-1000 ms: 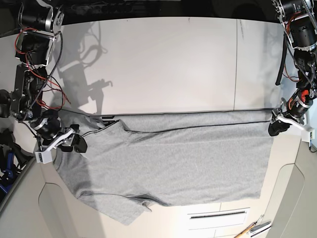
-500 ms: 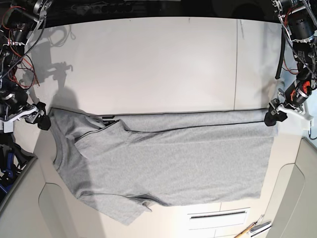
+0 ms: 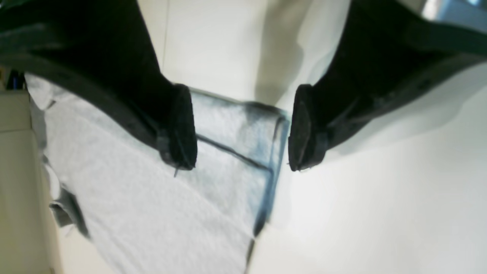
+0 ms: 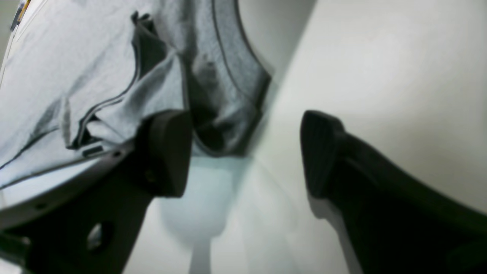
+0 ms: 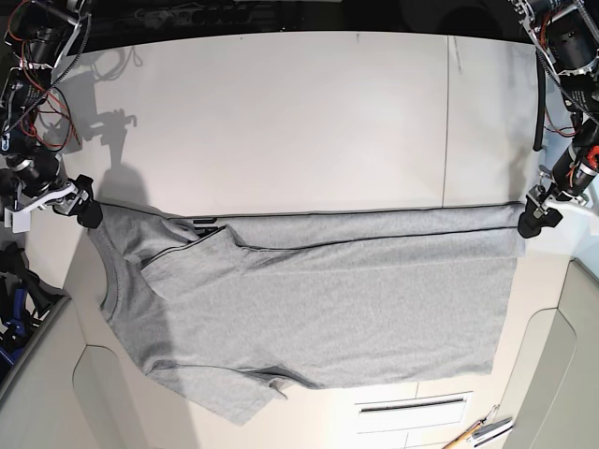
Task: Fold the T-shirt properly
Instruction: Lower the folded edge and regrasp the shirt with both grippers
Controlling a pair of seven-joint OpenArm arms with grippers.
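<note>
The grey T-shirt (image 5: pixel 318 309) lies mostly spread flat, plain side up, across the front of the white table (image 5: pixel 299 112); its far edge is folded over in a narrow band. My left gripper (image 5: pixel 536 222) sits at the shirt's far right corner. In the left wrist view it (image 3: pixel 242 129) is open, and the hem corner (image 3: pixel 236 152) lies on the table under the gap. My right gripper (image 5: pixel 84 210) is at the far left corner. In the right wrist view it (image 4: pixel 243 152) is open with nothing between its fingers, and the shirt's edge (image 4: pixel 228 76) lies just beyond the fingertips.
Beige panels (image 5: pixel 56 393) border the table's front and sides. A slotted white plate (image 5: pixel 412 405) and some hand tools (image 5: pixel 477 432) lie at the front right. A blue object (image 5: pixel 11 313) sits at the left edge.
My right gripper left the sleeve area and went out to the shirt's far left corner, and that corner still lies rumpled and folded. My left gripper shifted slightly right, still at the hem corner.
</note>
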